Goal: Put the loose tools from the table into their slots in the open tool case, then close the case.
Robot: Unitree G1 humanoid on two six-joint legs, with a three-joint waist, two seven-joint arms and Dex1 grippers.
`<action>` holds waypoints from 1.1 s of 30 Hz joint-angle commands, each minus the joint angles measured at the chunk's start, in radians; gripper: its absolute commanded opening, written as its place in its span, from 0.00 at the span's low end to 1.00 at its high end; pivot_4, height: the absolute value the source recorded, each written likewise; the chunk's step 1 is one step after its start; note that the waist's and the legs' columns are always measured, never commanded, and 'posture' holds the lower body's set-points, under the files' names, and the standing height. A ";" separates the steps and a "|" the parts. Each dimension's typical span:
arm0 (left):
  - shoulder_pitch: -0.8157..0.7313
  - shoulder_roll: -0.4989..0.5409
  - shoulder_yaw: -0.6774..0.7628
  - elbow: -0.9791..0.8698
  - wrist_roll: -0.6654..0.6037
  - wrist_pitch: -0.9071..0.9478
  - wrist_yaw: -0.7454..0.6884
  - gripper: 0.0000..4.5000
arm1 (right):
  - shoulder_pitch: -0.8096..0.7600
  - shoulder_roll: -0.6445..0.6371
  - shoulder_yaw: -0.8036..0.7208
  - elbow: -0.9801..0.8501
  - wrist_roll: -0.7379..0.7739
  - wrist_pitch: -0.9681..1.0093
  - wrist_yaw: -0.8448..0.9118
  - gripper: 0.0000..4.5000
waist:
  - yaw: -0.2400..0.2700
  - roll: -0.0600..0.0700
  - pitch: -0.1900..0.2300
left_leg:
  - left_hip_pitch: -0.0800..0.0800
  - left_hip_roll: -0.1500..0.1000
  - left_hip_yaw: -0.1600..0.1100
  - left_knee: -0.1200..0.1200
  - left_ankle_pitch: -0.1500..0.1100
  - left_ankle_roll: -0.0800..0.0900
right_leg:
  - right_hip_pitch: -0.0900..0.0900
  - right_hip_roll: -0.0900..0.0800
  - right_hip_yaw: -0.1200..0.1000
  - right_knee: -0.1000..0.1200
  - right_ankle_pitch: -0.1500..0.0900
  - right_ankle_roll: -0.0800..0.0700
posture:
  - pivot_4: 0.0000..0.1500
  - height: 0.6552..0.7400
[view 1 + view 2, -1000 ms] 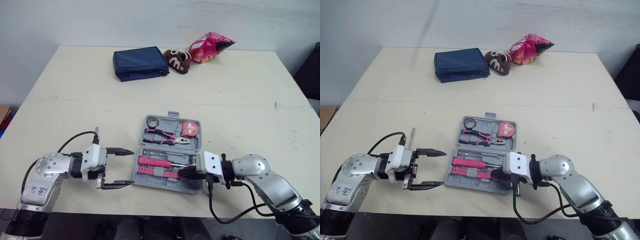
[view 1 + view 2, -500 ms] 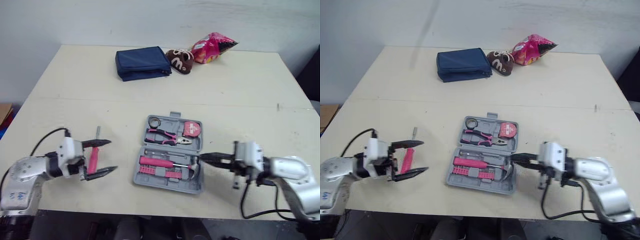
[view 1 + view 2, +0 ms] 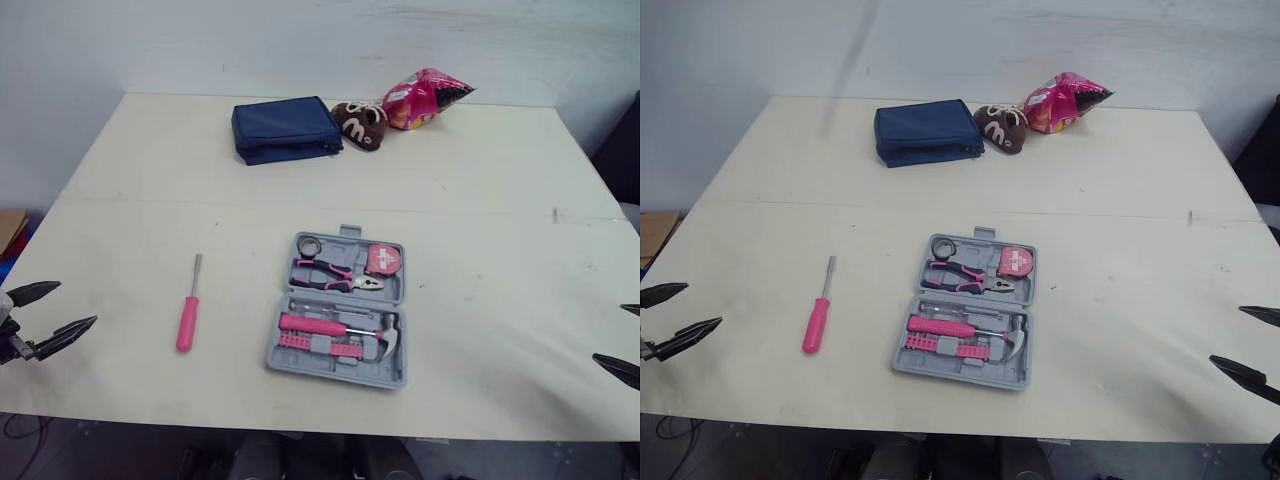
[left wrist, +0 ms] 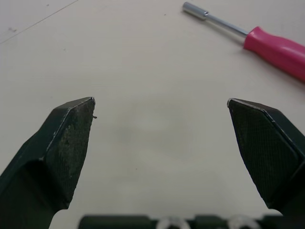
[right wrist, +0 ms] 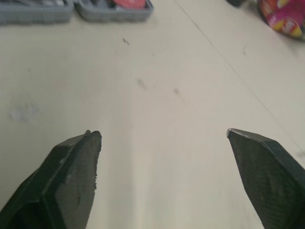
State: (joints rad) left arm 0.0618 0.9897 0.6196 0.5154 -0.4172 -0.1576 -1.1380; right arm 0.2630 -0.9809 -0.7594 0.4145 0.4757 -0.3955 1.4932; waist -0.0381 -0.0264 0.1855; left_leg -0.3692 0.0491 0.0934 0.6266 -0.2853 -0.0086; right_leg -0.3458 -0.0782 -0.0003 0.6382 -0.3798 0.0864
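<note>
Left fingers spread wide, empty, at the left edge of the counter, pulled back from the screwdriver they straddled 0.5 s ago. It lies flat, left of the open tool case and apart from it, long axis near-to-far, pink handle toward the robot, tip pointing away. Right fingers wide open, empty, backed off from the case to the right edge.
</note>
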 commanded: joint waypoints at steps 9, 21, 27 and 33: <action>0.141 -0.122 0.038 -0.560 -0.103 0.422 0.309 1.00 | -0.081 0.126 0.184 -0.412 0.146 0.206 -0.144 0.99 | -0.020 0.001 0.000 | -0.001 0.001 -0.001 -0.002 0.001 -0.001 | -0.003 0.000 0.000 0.004 0.000 0.000 | 1.00 1.00; 0.284 -0.336 -0.024 -1.204 -0.233 1.048 0.862 1.00 | -0.217 0.287 0.433 -0.719 0.218 0.188 -0.108 0.99 | -0.007 0.000 0.001 | 0.001 0.000 -0.002 0.003 0.000 -0.001 | 0.002 0.002 0.000 0.003 0.000 0.000 | 1.00 1.00; 0.202 -0.429 -0.178 -1.254 -0.168 1.178 1.038 1.00 | -0.277 0.295 0.493 -0.725 0.208 0.222 -0.146 0.99 | 0.012 0.000 0.001 | 0.001 0.000 -0.003 0.005 0.000 -0.001 | 0.004 0.002 0.000 0.002 0.000 0.000 | 1.00 1.00; 0.157 -0.468 -0.260 -1.196 -0.098 1.204 1.077 0.82 | -0.296 0.292 0.522 -0.726 0.181 0.243 -0.188 1.00 | 0.011 0.000 0.001 | 0.000 0.000 -0.003 0.004 0.001 -0.003 | 0.004 0.002 0.000 0.001 0.000 0.000 | 1.00 1.00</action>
State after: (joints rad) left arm 0.2189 0.5273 0.3709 -0.6907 -0.5303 1.0286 -0.0694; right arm -0.0281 -0.6904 -0.2344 -0.2768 0.6550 -0.1505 1.3179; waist -0.0269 -0.0266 0.1866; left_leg -0.3688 0.0488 0.0906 0.6308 -0.2843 -0.0114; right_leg -0.3422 -0.0763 -0.0008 0.6396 -0.3799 0.0866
